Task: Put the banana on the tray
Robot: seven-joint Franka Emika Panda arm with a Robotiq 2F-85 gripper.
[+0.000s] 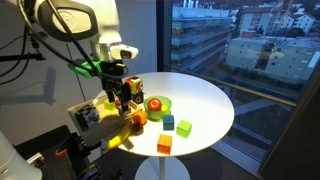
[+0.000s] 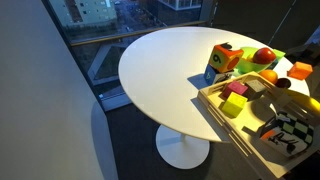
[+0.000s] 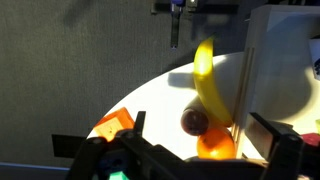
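Note:
The banana point(image 3: 205, 78) is bright yellow and curved. In the wrist view it lies on the white table, right beside the wooden rim of the tan tray point(image 3: 244, 90). The tray also shows in both exterior views point(image 1: 84, 113) point(image 2: 214, 106) and holds several toy blocks. My gripper point(image 3: 200, 123) point(image 1: 123, 97) is open and empty. It hovers over the table edge of the tray, with the banana ahead of its fingers. I can also make out the banana in the exterior views.
A dark round fruit point(image 3: 194, 121) and an orange fruit point(image 3: 215, 146) point(image 1: 140, 117) lie between my fingers, against the tray rim. A green dish with a red apple point(image 1: 155, 104) point(image 2: 263, 56), a green cube point(image 1: 184, 126), an orange cube point(image 1: 164, 144) and a multicoloured cube point(image 2: 220, 62) are on the table.

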